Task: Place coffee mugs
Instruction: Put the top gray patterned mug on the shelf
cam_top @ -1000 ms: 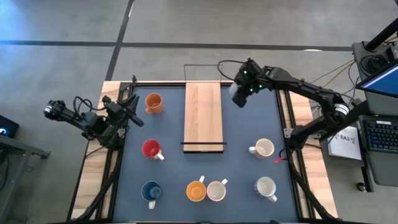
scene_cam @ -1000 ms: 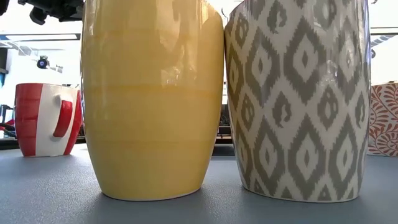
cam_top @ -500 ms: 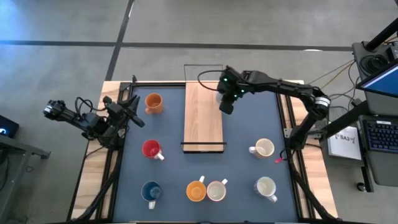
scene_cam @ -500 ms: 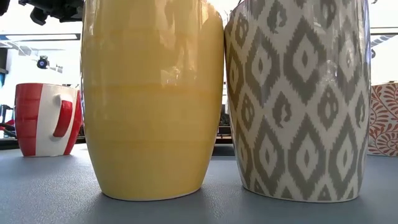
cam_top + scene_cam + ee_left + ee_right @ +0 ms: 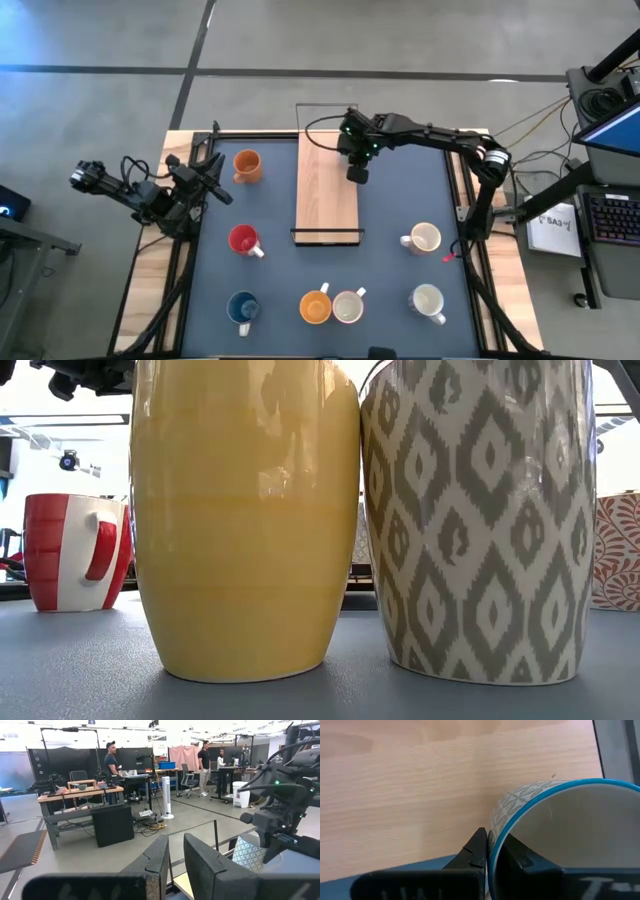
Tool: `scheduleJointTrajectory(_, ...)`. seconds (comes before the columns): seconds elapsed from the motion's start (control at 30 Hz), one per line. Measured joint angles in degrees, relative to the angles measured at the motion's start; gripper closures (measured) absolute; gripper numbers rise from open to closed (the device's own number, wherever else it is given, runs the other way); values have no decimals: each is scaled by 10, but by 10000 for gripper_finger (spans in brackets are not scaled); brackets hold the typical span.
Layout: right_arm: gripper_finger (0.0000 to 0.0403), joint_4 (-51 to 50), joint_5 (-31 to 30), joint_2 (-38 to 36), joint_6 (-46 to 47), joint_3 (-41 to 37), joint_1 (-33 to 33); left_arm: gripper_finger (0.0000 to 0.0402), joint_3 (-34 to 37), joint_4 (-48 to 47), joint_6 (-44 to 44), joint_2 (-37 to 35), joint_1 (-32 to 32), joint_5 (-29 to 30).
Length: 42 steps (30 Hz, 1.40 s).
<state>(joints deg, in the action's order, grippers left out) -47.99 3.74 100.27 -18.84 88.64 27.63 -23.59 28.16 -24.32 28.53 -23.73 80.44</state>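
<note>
We see the right gripper [image 5: 357, 172] over the wooden board's [image 5: 325, 190] far right edge, its fingers [image 5: 476, 851] pinching the wall of a blue-rimmed patterned mug [image 5: 555, 835]. The left gripper [image 5: 216, 178] waits at the surface's [image 5: 395, 210] left edge, fingers slightly parted around nothing.

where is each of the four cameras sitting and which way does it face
High view: above the table, looking straight down; both arms show, the right gripper at the wooden board.
Low view: at table-top height, looking level at a yellow mug and a patterned mug; an arm part barely shows at the top.
Left wrist view: looks across the room past its own jaws; the other arm shows.
Right wrist view: looks down at the board; its jaws pinch a blue-rimmed mug.
The high and right wrist views share the board.
</note>
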Motion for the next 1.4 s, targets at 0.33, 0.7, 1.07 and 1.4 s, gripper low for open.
scheduleJointTrajectory(0.33,311,7,1,-2,-31,5,-3,359,1,-9,12,1,0,0)
scheduleJointTrajectory(0.7,306,29,13,-2,152,21,-3,359,2,-23,26,1,0,0)
scheduleJointTrajectory(1.07,347,37,12,20,164,21,-8,359,2,-29,29,3,0,0)
scheduleJointTrajectory(1.4,385,36,12,23,11,37,-6,359,2,-37,28,3,0,0)
